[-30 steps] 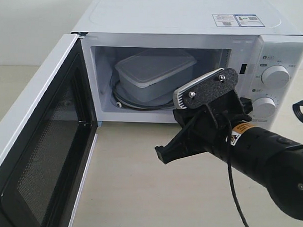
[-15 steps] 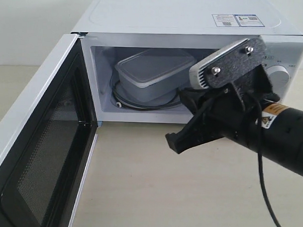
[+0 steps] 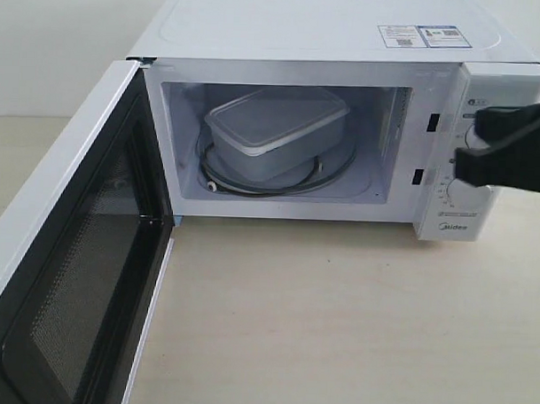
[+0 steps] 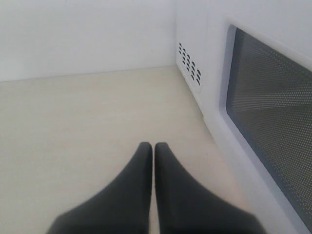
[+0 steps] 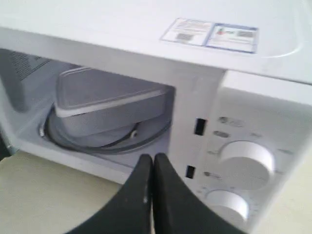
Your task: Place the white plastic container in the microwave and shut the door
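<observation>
The white plastic container (image 3: 274,129) sits tilted on the glass turntable (image 3: 333,173) inside the microwave (image 3: 329,31). The right wrist view shows the container (image 5: 105,105) too. The door (image 3: 69,248) stands wide open at the left, its black mesh inner face showing. My right gripper (image 3: 474,147) hangs shut and empty in front of the dials at the right edge, clear of the cavity. In its own view the right gripper (image 5: 153,158) points at the cavity's front corner. My left gripper (image 4: 154,146) is shut and empty over the table, beside the door's windowed outer face (image 4: 273,122).
Two round white dials (image 5: 246,158) sit on the control panel behind my right gripper. Vent holes (image 4: 190,63) mark the microwave's side wall. The beige tabletop (image 3: 337,320) stretches in front of the microwave. A white wall (image 4: 87,34) stands behind.
My right arm has pulled back to the right and upward, away from the cavity opening. The container stays on the turntable and the door stays open.
</observation>
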### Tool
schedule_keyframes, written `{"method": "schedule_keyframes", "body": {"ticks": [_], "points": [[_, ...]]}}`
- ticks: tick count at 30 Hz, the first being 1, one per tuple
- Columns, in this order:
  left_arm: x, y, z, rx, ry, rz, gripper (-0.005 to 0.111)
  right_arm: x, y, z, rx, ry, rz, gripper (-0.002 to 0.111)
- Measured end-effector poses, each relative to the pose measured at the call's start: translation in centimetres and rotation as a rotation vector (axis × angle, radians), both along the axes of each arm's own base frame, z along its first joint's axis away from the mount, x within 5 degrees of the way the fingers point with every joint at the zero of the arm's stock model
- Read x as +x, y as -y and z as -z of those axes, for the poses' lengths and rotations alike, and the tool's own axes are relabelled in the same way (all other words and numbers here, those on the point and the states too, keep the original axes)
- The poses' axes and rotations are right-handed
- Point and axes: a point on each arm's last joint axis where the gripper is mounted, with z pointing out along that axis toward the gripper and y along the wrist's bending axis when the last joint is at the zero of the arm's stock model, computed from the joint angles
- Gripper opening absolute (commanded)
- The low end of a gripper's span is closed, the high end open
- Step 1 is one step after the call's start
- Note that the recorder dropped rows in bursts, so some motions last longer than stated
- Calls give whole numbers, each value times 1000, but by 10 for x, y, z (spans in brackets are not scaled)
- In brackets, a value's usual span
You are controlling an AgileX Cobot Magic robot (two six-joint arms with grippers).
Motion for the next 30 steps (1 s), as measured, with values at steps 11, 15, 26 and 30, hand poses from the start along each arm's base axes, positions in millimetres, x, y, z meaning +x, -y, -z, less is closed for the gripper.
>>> {"method": "schedule_keyframes", "body": {"ticks": [11, 15, 26, 30], "points": [[0, 0, 0, 0, 0, 0, 4, -62, 46, 24, 26, 84, 204, 0], [0, 0, 0, 0, 0, 0, 4, -87, 51, 43, 67, 145, 240, 0], [0, 0, 0, 0, 0, 0, 4, -125, 59, 69, 117, 298, 321, 0], [0, 0, 0, 0, 0, 0, 4, -134, 53, 76, 26, 252, 245, 0]]}}
